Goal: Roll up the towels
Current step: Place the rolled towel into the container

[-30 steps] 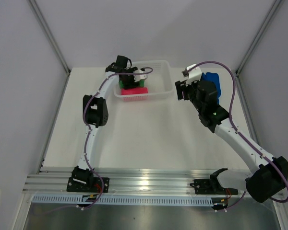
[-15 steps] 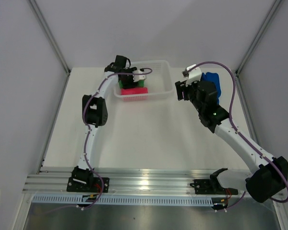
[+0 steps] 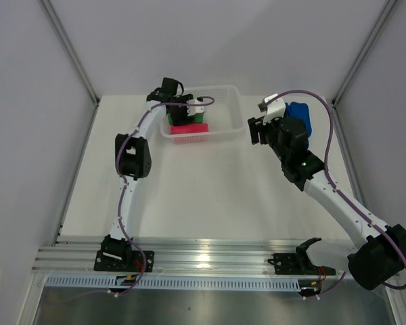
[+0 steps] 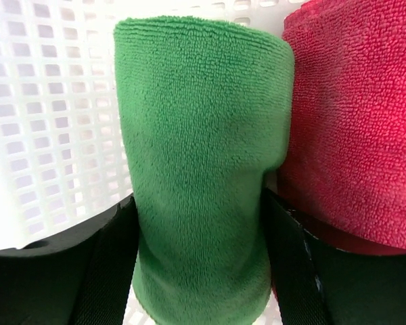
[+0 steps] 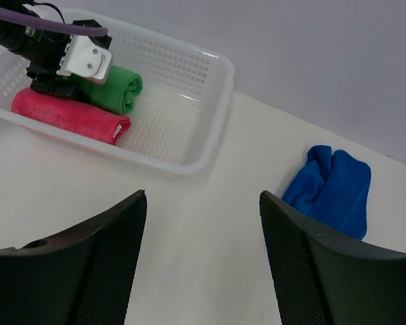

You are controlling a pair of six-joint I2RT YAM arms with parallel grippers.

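Green towel (image 4: 203, 169), already rolled, lies in the white basket (image 5: 216, 108), touching the pink roll (image 4: 358, 122). The left claw (image 4: 199, 200) has its fingers open on either side of it. Pull back carelessly and the soft pile may cling to a finger, so the roll drags open or nudges its pink neighbour loose.

The blue towel (image 5: 331, 189) sits crumpled on the table (image 5: 189, 257), well apart from the basket and not yet rolled. The right claw (image 5: 201, 196) hangs over bare table between them, fingers spread and empty. Grabbing the heap mid-fold would likely bunch it — no flat edge to start a roll from.
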